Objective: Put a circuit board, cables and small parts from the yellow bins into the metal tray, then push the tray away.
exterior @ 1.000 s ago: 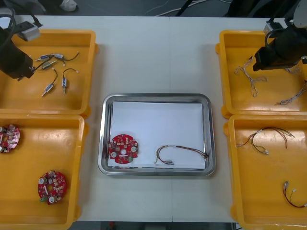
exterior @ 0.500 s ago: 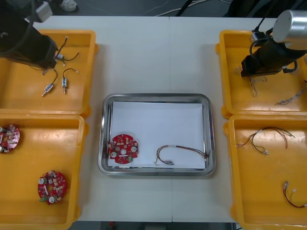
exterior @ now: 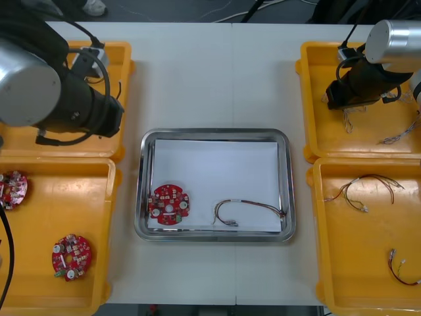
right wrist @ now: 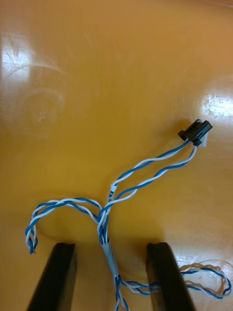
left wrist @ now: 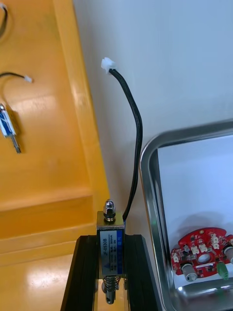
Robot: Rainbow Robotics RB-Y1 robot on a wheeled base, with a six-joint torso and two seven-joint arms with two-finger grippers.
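Left gripper [left wrist: 110, 243]: fingers clenched on a small silver metal part with a blue label [left wrist: 110, 232], held upright between them. A black lead [left wrist: 136, 141] rises from the part and ends in a white plug [left wrist: 107, 63]. The gripper hangs over the right rim of the far left yellow plastic bin [exterior: 127, 56], at that bin's near corner, just beside the left rim of the shiny rectangular metal tray [exterior: 214, 133]. The held part is clear of the tray. Another small metal part with a blue label [left wrist: 8, 126] lies on the floor of that bin.

Right gripper [right wrist: 111, 248]: fingers released and standing well apart, low over the floor of the far right yellow plastic bin [exterior: 308, 135]. A twisted blue and white cable with a black plug [right wrist: 145, 179] lies on the bin floor, and its twisted stem passes between the fingers, touching neither.

The tray sits at the middle of the light tabletop [exterior: 217, 79], between the bins, lined white inside. In its near left corner lies a round red circuit board [exterior: 169, 204]; a thin looped cable [exterior: 247, 209] lies along its near edge toward the right corner.

Near left yellow plastic bin [exterior: 108, 230]: two more round red circuit boards, one near its middle [exterior: 71, 257], one at the tabletop's left edge [exterior: 12, 187]
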